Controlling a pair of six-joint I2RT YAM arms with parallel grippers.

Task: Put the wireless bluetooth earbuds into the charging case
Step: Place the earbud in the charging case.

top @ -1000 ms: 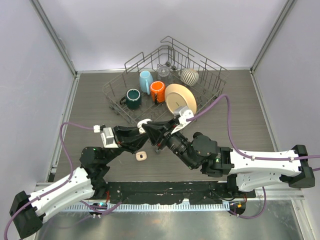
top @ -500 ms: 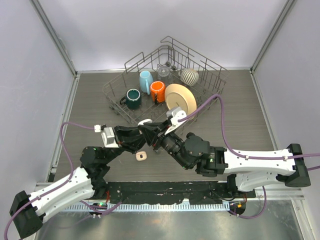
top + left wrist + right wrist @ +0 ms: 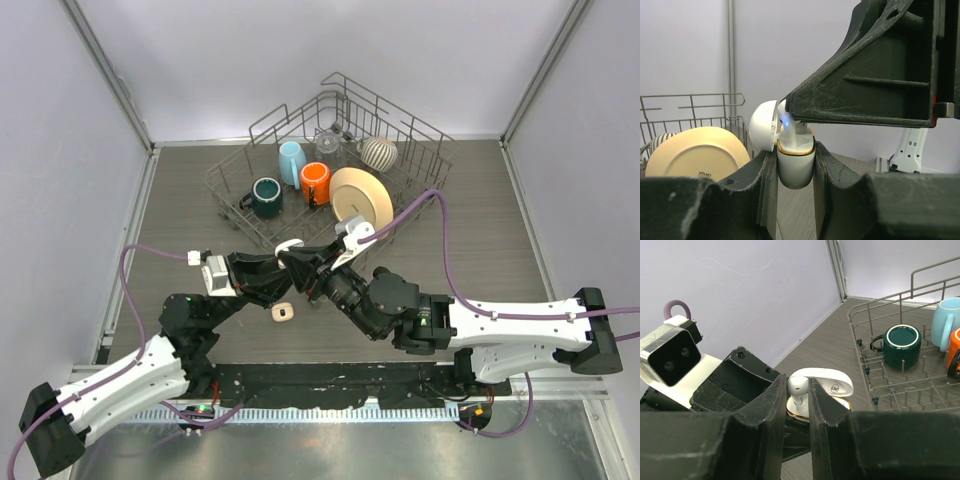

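The white charging case (image 3: 795, 167) with a gold rim is upright and clamped between the jaws of my left gripper (image 3: 795, 157), its lid (image 3: 762, 125) hinged open. My right gripper (image 3: 798, 381) is shut on one of the earbuds (image 3: 799, 386), a glossy white bud. Its stem (image 3: 788, 132) reaches down into the case's open top (image 3: 840, 402), where a blue light glows. From above, both grippers meet mid-table at the case (image 3: 289, 245). A small pale piece lies on the table just in front of them.
A wire dish rack (image 3: 420, 150) stands behind, close to the grippers. It holds a dark green mug (image 3: 266, 197), a light blue mug (image 3: 291, 160), an orange mug (image 3: 315, 182), a cream plate (image 3: 362, 196) and a striped cup (image 3: 379, 152). Walls close in left, right and rear.
My right arm has shifted only slightly, keeping the earbud over the case held by my left gripper. The left arm and the piece on the table have stayed put.
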